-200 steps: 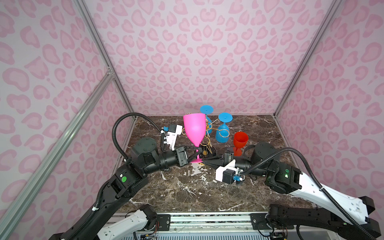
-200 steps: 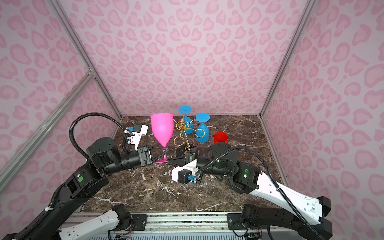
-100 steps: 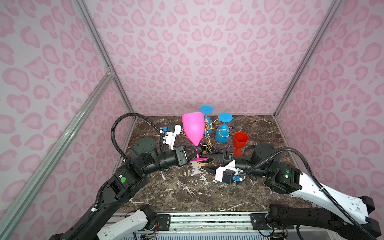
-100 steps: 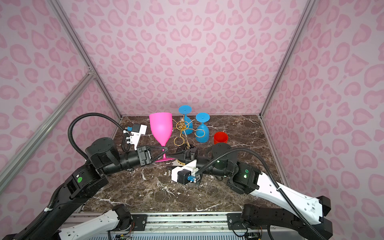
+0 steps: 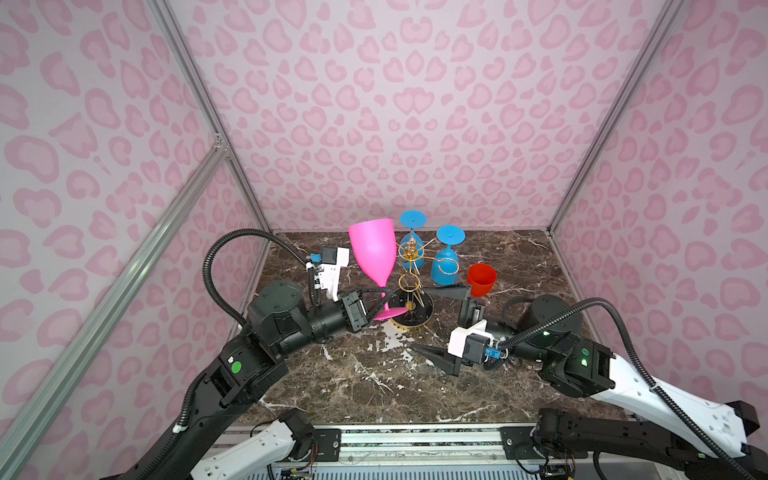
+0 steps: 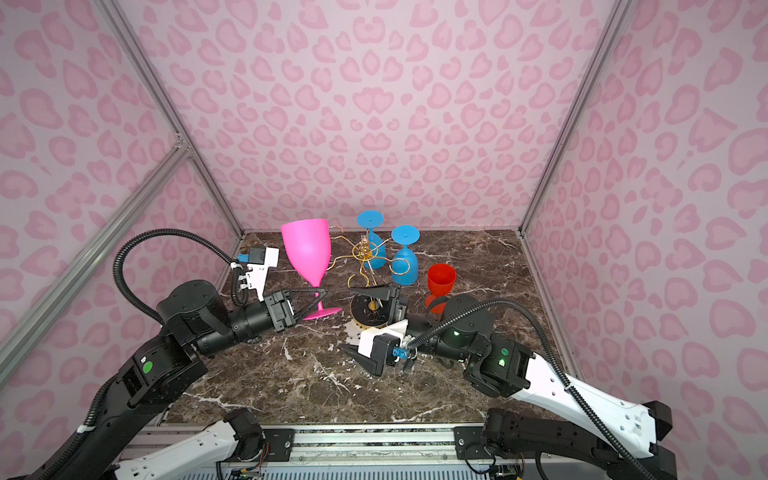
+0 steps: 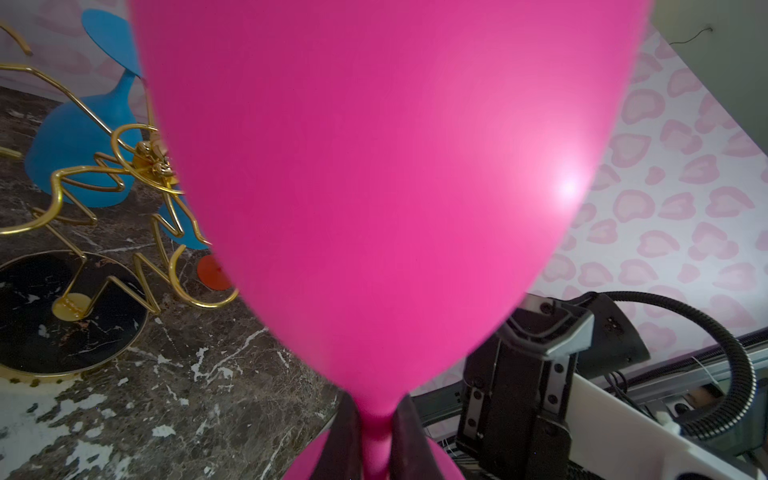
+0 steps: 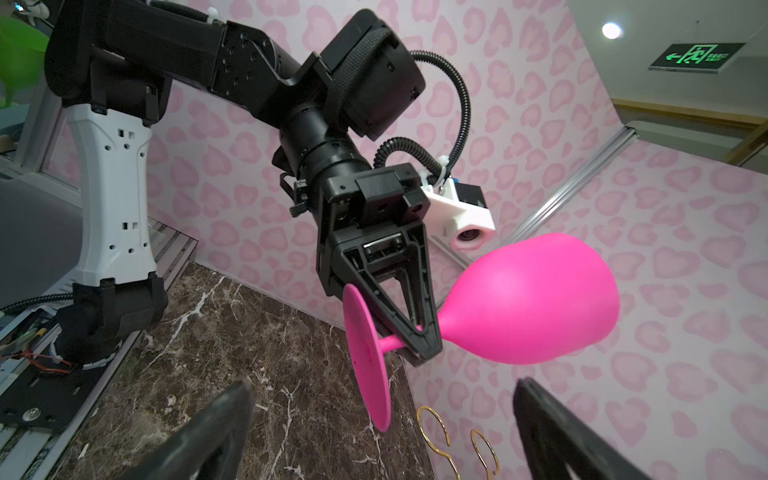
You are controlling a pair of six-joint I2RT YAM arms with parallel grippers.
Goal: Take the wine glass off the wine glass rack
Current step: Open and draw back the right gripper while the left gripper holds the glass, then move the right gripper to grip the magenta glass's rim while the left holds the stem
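While the left gripper (image 5: 384, 296) pinches its stem, the pink wine glass (image 5: 372, 253) stands upright, clear of the wine glass rack (image 5: 409, 252).
Long axis near vertical, leaning slightly. Bowl mouth up, above the fingers; round foot just below them. Rack's gold arms just past the fingertips, two blue glasses (image 5: 446, 266) hanging upside-down beyond. Right gripper (image 5: 422, 318) faces the left one, jaws spread wide, empty, rack's black base near its fingertips. Red cup (image 5: 481, 279) just behind its far finger. The foot does not touch the marble table (image 5: 374, 386).
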